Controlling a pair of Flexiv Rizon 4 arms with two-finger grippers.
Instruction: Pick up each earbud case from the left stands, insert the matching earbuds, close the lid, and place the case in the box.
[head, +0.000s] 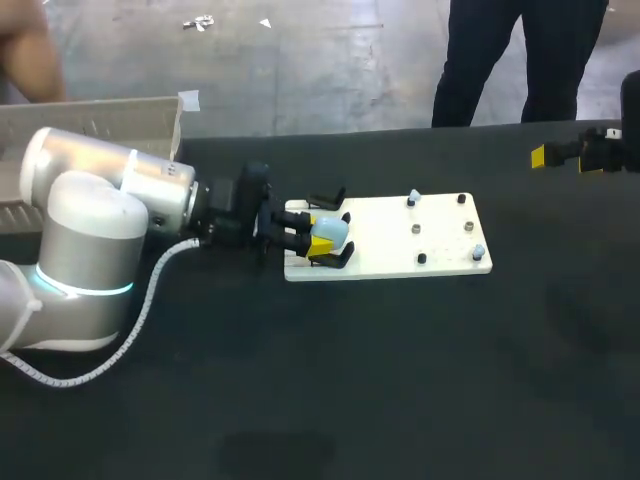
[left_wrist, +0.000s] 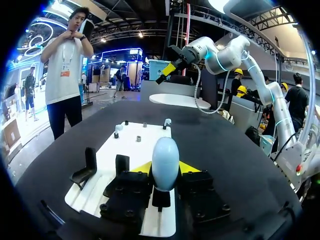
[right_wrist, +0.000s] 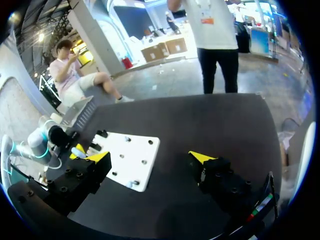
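First, in the upper left of the head view: a grey open box (head: 90, 125) at the far left of the black bench (head: 400, 380). Just below it, the silver left arm (head: 90, 220), stretched from the left edge toward the frame's middle. At its end, the left gripper (head: 318, 238), clamped on the pale blue earbud case (head: 330, 230), one yellow tip against each side. Same hold in the left wrist view: earbud case (left_wrist: 165, 157) upright between the yellow fingertips (left_wrist: 143, 168), touched from two sides, a black support piece directly under it. Sits over the left end of the white board (head: 385, 240), among the black stands (head: 327, 196). In the left wrist view, an empty stand (left_wrist: 85, 167) beside the left gripper (left_wrist: 165, 169), apart from the earbud case, and the white board (left_wrist: 135, 147) running on ahead. Further right on the white board in the head view, small pegs (head: 416, 230) in two columns of three, some dark, two topped pale blue; too small to tell more. Lastly, at the upper right edge of the head view, the right gripper (head: 540, 156), well apart from the white board. In the right wrist view, right gripper (right_wrist: 151, 158) with fingers spread wide, bench and the near corner of the white board (right_wrist: 132, 160) showing between them, the left arm (right_wrist: 37, 142) beyond the board's far end.
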